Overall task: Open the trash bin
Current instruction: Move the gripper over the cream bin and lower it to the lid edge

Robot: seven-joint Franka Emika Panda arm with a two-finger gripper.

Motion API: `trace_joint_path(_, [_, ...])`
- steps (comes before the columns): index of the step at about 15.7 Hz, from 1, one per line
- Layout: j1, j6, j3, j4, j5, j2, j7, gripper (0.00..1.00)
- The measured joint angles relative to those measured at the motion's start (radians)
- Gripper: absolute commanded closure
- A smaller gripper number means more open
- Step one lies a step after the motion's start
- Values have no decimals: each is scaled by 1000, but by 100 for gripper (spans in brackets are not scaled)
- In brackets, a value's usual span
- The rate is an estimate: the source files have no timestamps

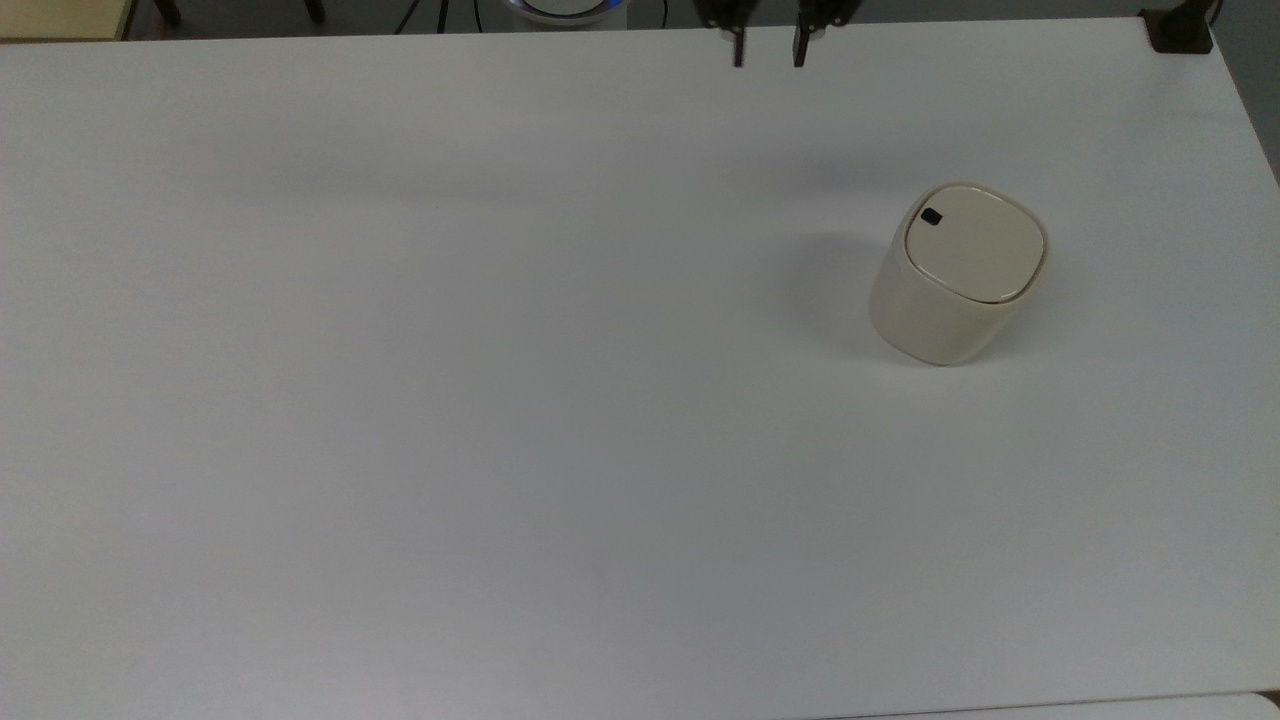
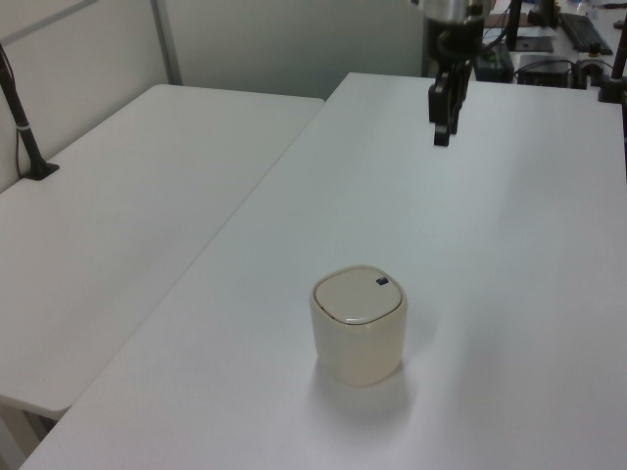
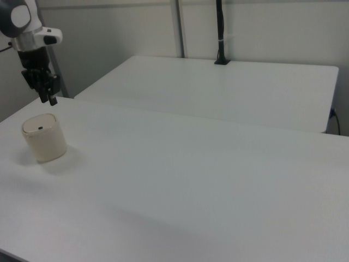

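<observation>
I am looking at the trash bin point(image 1: 955, 275) sitting upright on the white table point(image 1: 500, 400), toward the top view's right side and nearer the far edge than the near one. Its flat lid point(image 1: 973, 243) is lying closed and flush with the rim, and the small black button point(image 1: 931, 217) is showing at the lid's upper-left corner in the top view. In the left view the bin point(image 2: 360, 324) is standing near the middle of the table, with the button point(image 2: 382, 281) on the side facing away from the camera, toward the arm.

I am seeing the claw point(image 1: 768, 52) hanging in the air at the table's far edge in the top view, well apart from the bin and to the top view's left of it. Its two black fingers point(image 1: 738, 50) are pointing straight down with a clear gap between them, so it is standing open and gripping nothing. In the left view the claw point(image 2: 443, 125) is hovering above the table beyond the bin, touching neither. In the right view it point(image 3: 46, 99) is hanging above and just behind the bin point(image 3: 44, 137), near the right view's left edge.

A second white table point(image 2: 108, 215) is standing alongside, with a black post point(image 3: 220, 33) rising from it.
</observation>
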Motion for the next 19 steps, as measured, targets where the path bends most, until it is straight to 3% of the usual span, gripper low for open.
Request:
trace_joint_path(3, [49, 64, 0, 2, -7, 61, 135, 100])
trace_joint_path(12, [157, 236, 1, 6, -39, 183, 353, 100])
trace_joint_path(19, [235, 313, 2, 6, -138, 241, 509, 100])
